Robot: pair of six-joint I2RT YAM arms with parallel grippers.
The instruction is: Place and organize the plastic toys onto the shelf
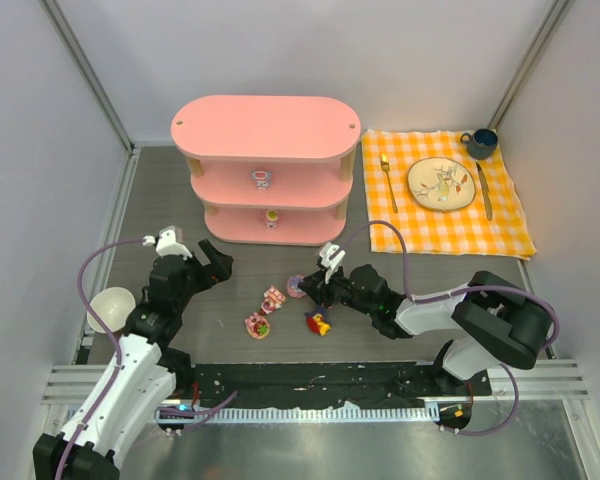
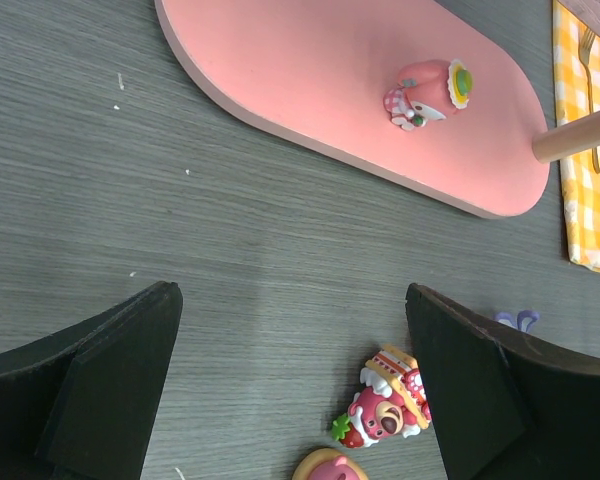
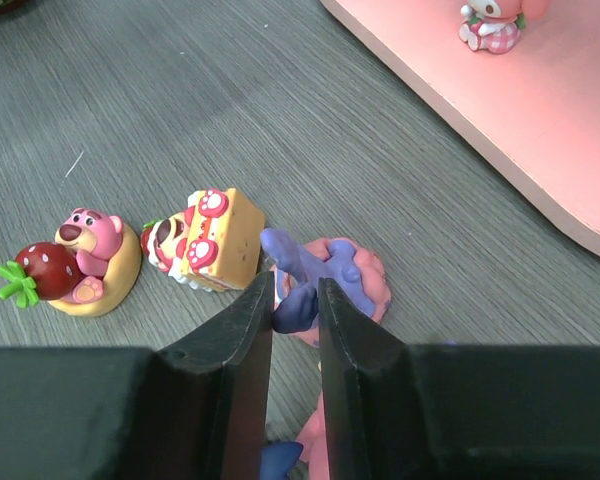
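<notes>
Nothing here can be read: no word, number or brand mark shows on the pink shelf (image 1: 265, 128), on the plastic toys (image 3: 208, 240) or on the plate (image 1: 441, 184), whose marks are only a painted pattern
</notes>
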